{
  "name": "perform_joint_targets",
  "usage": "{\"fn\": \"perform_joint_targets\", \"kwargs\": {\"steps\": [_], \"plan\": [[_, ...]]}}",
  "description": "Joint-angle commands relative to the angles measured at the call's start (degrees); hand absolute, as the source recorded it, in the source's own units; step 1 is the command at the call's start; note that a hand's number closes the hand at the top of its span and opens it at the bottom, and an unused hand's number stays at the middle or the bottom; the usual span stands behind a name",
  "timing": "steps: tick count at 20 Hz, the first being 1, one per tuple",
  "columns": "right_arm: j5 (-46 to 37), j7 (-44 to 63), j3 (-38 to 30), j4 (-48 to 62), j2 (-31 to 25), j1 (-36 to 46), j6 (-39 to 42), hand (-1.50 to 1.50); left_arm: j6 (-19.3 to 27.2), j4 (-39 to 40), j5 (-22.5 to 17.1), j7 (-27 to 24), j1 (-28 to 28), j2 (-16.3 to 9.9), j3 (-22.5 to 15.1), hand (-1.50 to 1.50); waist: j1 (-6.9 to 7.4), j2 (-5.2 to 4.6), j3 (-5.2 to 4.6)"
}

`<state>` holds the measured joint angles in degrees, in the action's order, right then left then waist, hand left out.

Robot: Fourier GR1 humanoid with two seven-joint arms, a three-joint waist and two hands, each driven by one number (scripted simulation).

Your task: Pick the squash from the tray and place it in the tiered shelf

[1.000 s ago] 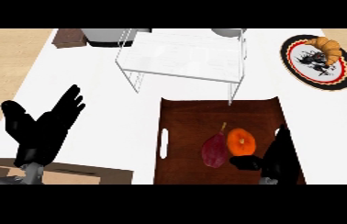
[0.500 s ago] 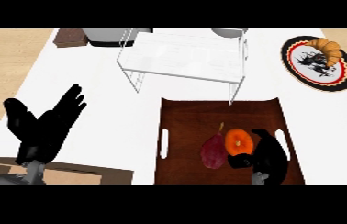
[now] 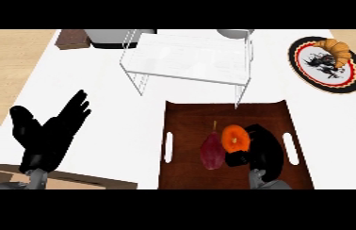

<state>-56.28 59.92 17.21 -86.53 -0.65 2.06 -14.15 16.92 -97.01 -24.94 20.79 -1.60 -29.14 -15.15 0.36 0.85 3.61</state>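
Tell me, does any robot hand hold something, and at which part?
The right robot hand curls against the round orange squash at its right side; a closed hold cannot be told. The left robot hand holds nothing.

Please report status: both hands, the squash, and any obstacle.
Left hand open, resting at the counter's left. Right hand curling round the orange squash on the tray. Dark red fruit touching the squash. Tiered shelf beyond the tray.

On the tabletop: one tray, one orange squash, one dark red vegetable, one tiered shelf, one plate with one croissant. Two black hands.
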Motion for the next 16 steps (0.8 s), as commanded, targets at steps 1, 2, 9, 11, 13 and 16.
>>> {"fn": "perform_joint_targets", "kwargs": {"steps": [1, 2, 9, 11, 13, 16], "plan": [[-2.7, 4.3, 1.7, 0.8, 0.6, 4.5, -1.5, 1.50, 0.7, 7.3, 0.7, -1.6, 2.4, 2.0, -0.1, 0.00, 0.17, -1.34, -3.74], [-4.1, 2.2, 0.7, 0.1, 0.6, 4.9, -2.6, 1.50, 1.5, 6.9, 0.6, -2.4, 3.0, 3.2, -0.7, 0.00, -0.11, -1.25, -3.75], [6.7, -3.1, 23.5, 0.6, 0.6, 18.7, 1.7, 1.50, -1.0, 3.2, 0.0, 0.7, -0.1, 1.7, -2.0, 0.00, 6.48, -2.18, -3.55], [5.5, -1.7, 26.2, -1.6, 0.6, 23.8, 1.6, 1.50, -0.6, 5.5, 0.8, 0.0, 0.5, 2.8, -1.9, 0.00, 4.97, -1.88, -3.80], [5.0, 1.7, 27.3, -2.1, 0.6, 28.8, -0.5, 1.50, -1.7, 4.6, 0.8, 0.9, 1.1, 1.2, -1.2, 0.00, 5.04, -1.40, -3.80], [3.3, 6.7, 28.8, -4.8, 0.6, 34.1, 1.0, 1.50, -1.2, 6.2, 1.0, 0.3, 1.5, 2.2, -0.5, 0.00, 2.88, -0.97, -3.96]]}}
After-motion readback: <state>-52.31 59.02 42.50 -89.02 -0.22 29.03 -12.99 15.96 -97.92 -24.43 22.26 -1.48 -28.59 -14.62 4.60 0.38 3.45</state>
